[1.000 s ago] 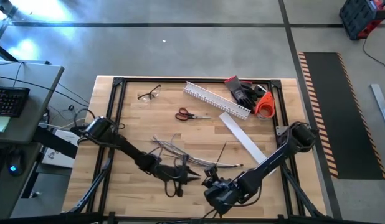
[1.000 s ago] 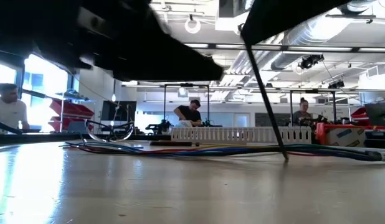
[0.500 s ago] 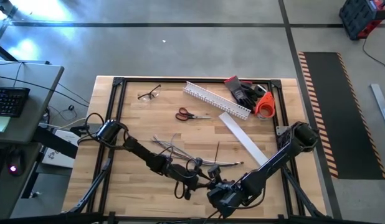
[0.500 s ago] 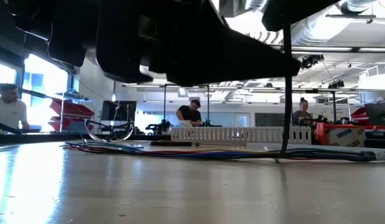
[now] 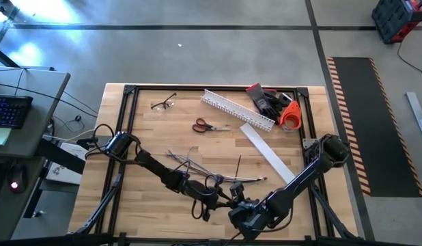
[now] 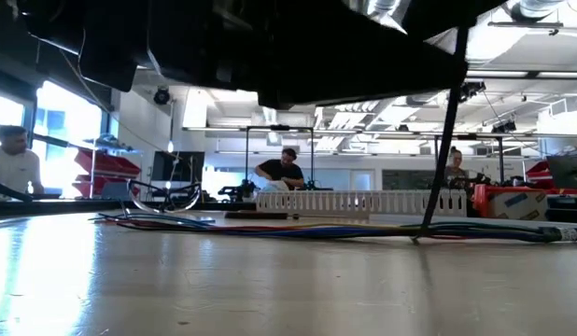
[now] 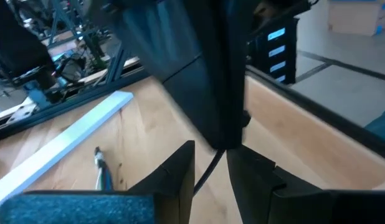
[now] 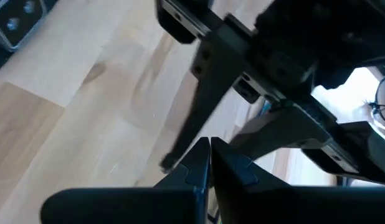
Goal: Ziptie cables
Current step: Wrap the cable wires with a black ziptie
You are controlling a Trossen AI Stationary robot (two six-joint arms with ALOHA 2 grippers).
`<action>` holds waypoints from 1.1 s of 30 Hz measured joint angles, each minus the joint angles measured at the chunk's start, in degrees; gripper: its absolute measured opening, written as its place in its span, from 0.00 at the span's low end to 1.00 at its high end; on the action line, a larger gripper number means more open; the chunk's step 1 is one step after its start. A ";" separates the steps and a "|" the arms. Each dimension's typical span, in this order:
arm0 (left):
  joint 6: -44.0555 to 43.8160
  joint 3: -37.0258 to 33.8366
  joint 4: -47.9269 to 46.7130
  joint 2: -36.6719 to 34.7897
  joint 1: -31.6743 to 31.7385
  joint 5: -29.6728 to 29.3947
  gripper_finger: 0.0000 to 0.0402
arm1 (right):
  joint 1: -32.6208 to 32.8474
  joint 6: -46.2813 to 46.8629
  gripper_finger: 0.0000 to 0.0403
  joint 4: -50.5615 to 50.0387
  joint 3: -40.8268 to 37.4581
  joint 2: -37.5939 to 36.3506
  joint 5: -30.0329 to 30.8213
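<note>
Change: since a second ago the left gripper (image 5: pixel 221 198) has slid right until it meets the right gripper (image 5: pixel 240 205) near the table's front edge, and the ziptie (image 5: pixel 239 166) has swung from leaning to nearly upright.
Right jaws: pressed shut by the ziptie's upper end; whether they hold it I cannot tell.
Left jaws: narrowly parted, one finger (image 7: pixel 174 177) either side of the strip; whether they pinch it I cannot tell.
Ziptie: its free tip rests on the cables.
Cables: cables (image 5: pixel 197 167) lie loose mid-table, just beyond both grippers, within reach for looping.
Farther: scissors (image 5: pixel 207 126) and slotted duct (image 5: pixel 235 109) sit unused.
</note>
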 joint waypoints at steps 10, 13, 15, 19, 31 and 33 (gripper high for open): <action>-2.45 0.28 -0.04 0.00 0.00 0.56 0.18 | 0.01 0.98 0.00 -0.12 0.02 0.02 2.18; -2.56 0.28 -0.04 0.00 0.00 -0.23 0.16 | 0.07 2.22 0.00 -0.17 0.02 -0.10 4.83; -2.62 0.28 -0.02 0.00 0.00 -0.90 0.14 | 0.36 2.89 0.00 -0.22 0.02 -0.84 6.26; -2.97 0.28 -0.05 0.00 0.00 -1.47 0.10 | 1.84 6.43 0.00 -0.12 0.02 -4.31 10.14; -3.96 0.28 3.05 0.00 -0.02 -2.35 0.07 | 9.69 38.11 0.00 -12.58 0.07 -7.42 19.29; -3.98 0.28 3.11 0.00 0.00 -2.37 0.07 | 10.11 46.92 0.00 -15.47 0.07 -5.78 18.51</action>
